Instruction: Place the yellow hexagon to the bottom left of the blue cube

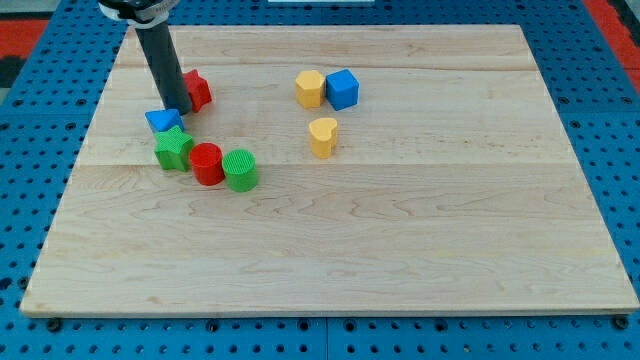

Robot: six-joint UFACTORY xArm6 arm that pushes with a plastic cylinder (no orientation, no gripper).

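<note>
Near the desk's [560, 250] top edge, the yellow hexagon [310, 89] touches the blue cube [343, 89]; a careless push shifts both. No jaws: the tip [178, 110] sits far left among other blocks.

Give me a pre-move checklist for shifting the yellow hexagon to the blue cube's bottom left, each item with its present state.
1. Yellow hexagon in plain view: ok.
2. Blue cube in plain view: ok.
3. Hexagon already at the cube's bottom left: not ok; it sits directly at the cube's left, touching or nearly so.
4. My tip beside the hexagon: not ok; it is far toward the view's left, between the red block and the blue block.
5. Spot below-left of the cube free: cannot tell; the yellow heart lies close by.
6. Tip touching the blue block: cannot tell.
</note>
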